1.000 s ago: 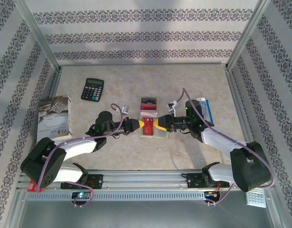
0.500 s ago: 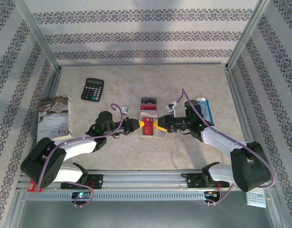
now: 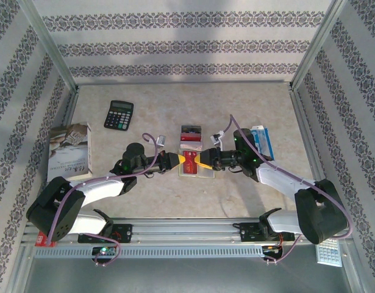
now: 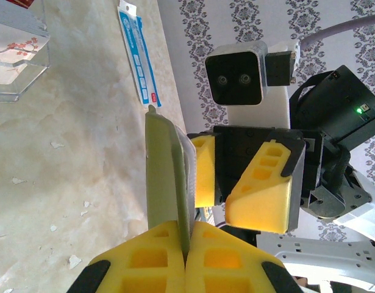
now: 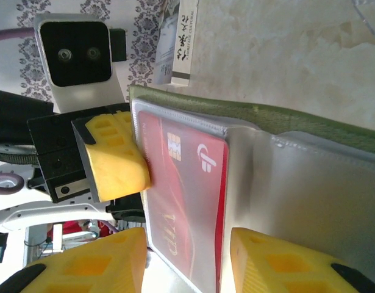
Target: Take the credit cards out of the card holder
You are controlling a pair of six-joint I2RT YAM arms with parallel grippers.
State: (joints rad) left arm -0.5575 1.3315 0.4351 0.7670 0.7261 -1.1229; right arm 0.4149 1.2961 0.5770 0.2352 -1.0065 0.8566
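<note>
Two arms (image 3: 102, 186) reach inward | left tool (image 4: 186, 235) pinches card holder (image 4: 164, 177) | right tool (image 5: 187, 241) spread

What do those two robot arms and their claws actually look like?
The left arm and right arm are white shells with black joints, each trailing a purple cable. The left claw and right claw end in two chunky yellow wedge fingers with hollow cells. A boxy camera with a black face rides on each wrist.
</note>
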